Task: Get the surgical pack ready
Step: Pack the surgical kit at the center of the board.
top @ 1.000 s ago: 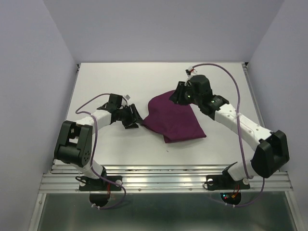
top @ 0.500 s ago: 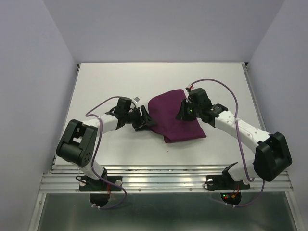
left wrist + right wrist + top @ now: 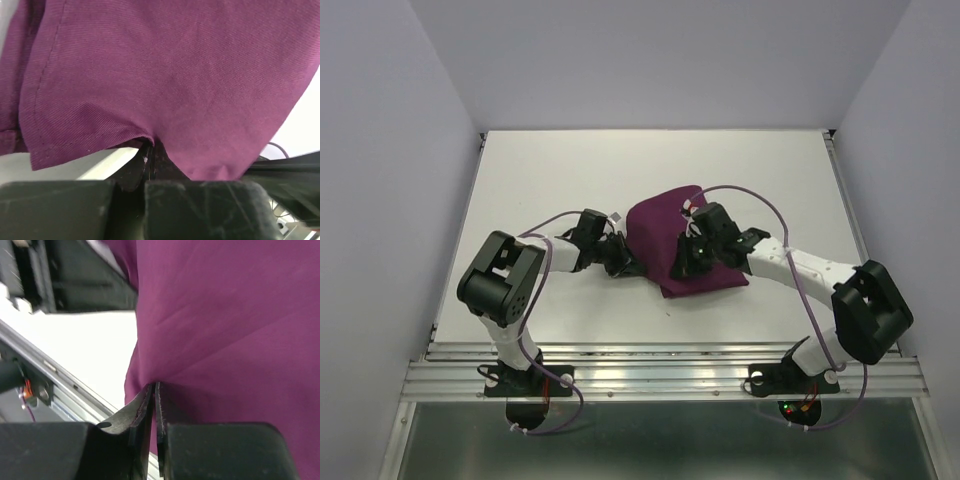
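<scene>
Of the surgical pack only a dark-purple cloth (image 3: 665, 225) shows, folded in a heap on the white table (image 3: 550, 170). My left gripper (image 3: 623, 262) is at the cloth's left hem. In the left wrist view its jaws (image 3: 149, 148) are shut, pinching the hem of the cloth (image 3: 175, 70). My right gripper (image 3: 682, 265) sits over the cloth's near half. The right wrist view has its jaws (image 3: 154, 389) pressed together on a fold of the cloth (image 3: 225, 315). What lies under the cloth is hidden.
Both arms reach inward and their grippers are about a hand's width apart. A metal rail (image 3: 660, 365) runs along the table's near edge. Grey walls close the left and right sides. The left arm's black links (image 3: 75, 285) show close by in the right wrist view.
The left gripper slid right to the cloth's hem and closed on it. The right gripper came from the cloth's far corner toward its near half and closed on a fold.
</scene>
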